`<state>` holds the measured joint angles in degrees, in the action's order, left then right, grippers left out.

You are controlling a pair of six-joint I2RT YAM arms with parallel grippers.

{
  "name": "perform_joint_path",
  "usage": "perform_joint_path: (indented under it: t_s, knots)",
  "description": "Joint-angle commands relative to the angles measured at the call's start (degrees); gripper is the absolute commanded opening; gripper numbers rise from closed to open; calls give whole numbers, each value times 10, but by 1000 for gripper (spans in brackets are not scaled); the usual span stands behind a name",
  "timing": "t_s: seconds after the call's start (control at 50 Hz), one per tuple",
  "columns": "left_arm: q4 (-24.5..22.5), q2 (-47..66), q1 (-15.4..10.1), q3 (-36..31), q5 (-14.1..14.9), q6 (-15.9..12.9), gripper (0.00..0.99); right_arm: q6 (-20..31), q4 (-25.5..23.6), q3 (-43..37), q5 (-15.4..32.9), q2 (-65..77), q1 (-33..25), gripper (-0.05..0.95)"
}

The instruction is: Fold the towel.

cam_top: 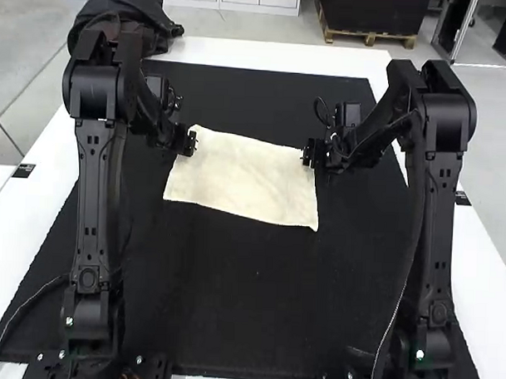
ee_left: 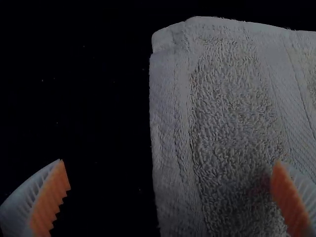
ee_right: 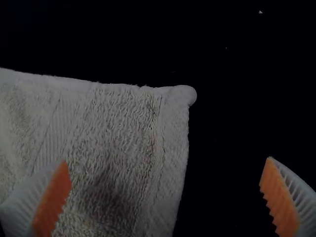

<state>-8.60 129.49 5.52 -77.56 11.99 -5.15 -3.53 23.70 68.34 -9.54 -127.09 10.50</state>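
The towel (cam_top: 245, 181) is laid out flat on the black mat (cam_top: 233, 297), its far corners near the left hand (ee_left: 169, 162) and right hand (ee_right: 166, 160). Both hands are spread wide, with nothing gripped. Cloth could be missed—or mat pinched with it—if the fingers were closed at the wrong height. A skewed fold could be caused by uneven lifting. In the high view the towel's whole outline is given; in the wrist views the woven bands and each hand's straddling of a side edge are made out.
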Motion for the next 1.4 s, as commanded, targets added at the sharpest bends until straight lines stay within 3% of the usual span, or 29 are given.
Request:
perform_joint_path:
  t_s: [0.0, 0.24, 0.32, 0.36, 0.4, 0.44, 0.48, 0.54, 0.56, 0.92, 1.38]
  knots:
    - [-4, 17, 4, -11, -12, -5, 951, 3, -3, 12, -16, -25, 28, 879]
    - [-9, 23, 2, -11, -29, -6, 949, 1, -5, 17, -16, -33, 31, 864]
    - [-12, 24, 2, -10, -31, -7, 902, 3, -4, 15, -16, -34, 31, 759]
    - [-14, 26, 3, -10, -31, -7, 864, 3, -4, 15, -17, -37, 30, 656]
    - [-16, 29, 3, -10, -31, -7, 793, 3, -3, 15, -21, -40, 30, 526]
    - [-17, 31, 2, -10, -32, -7, 662, 4, -3, 15, -26, -41, 30, 387]
    - [-19, 35, 1, -9, -33, -7, 475, 6, -2, 15, -40, -43, 30, 225]
    - [-37, 42, -1, -3, -51, -7, 115, 7, -1, 14, -49, -47, 29, -31]
    - [-43, 44, -1, 0, -56, -7, 28, 6, -1, 14, -52, -47, 28, -21]
    - [-70, 45, 3, 17, -43, -7, 21, -7, 1, 0, -54, -33, -7, -28]
    - [-85, -15, 2, 19, -15, 7, 21, -17, 9, -23, -56, 38, -8, -28]
